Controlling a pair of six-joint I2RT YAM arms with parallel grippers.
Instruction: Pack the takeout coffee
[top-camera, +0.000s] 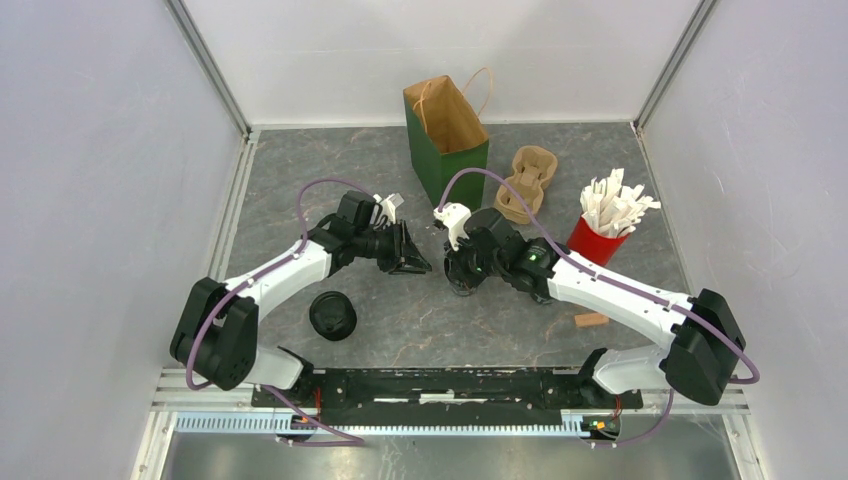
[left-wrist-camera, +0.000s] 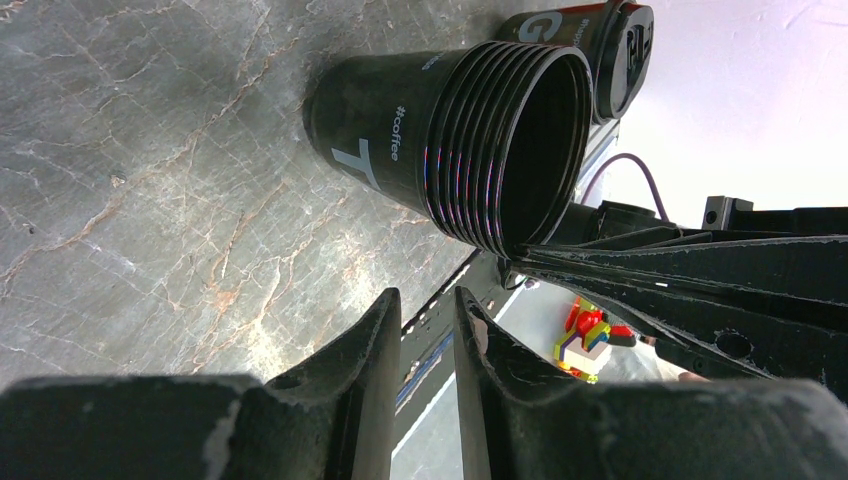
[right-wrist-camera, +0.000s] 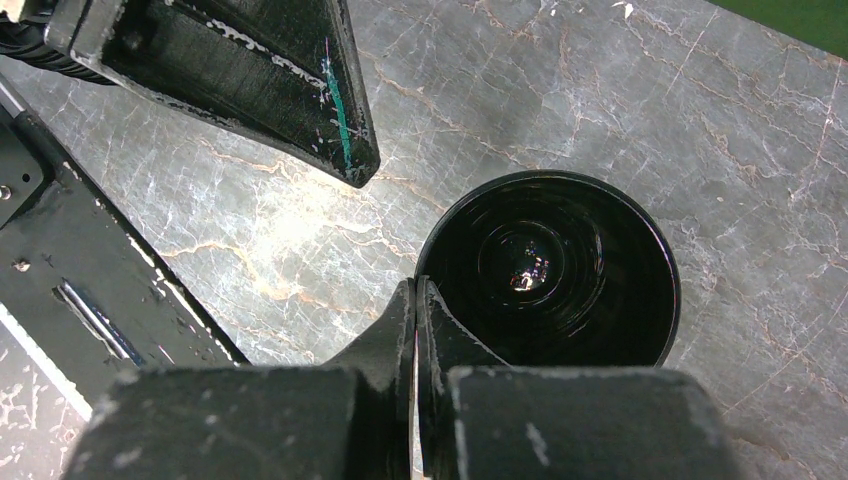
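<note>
Glossy black cup (right-wrist-camera: 548, 270), veined stone-look table (right-wrist-camera: 600, 100)

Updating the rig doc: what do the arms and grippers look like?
Left arm and right arm: white link shells, black joint housings, a lilac cable looping along each. The right arm's wrist shows a green light. Left gripper and right gripper: black tapered fingers, scuffed with white scratches.
</note>
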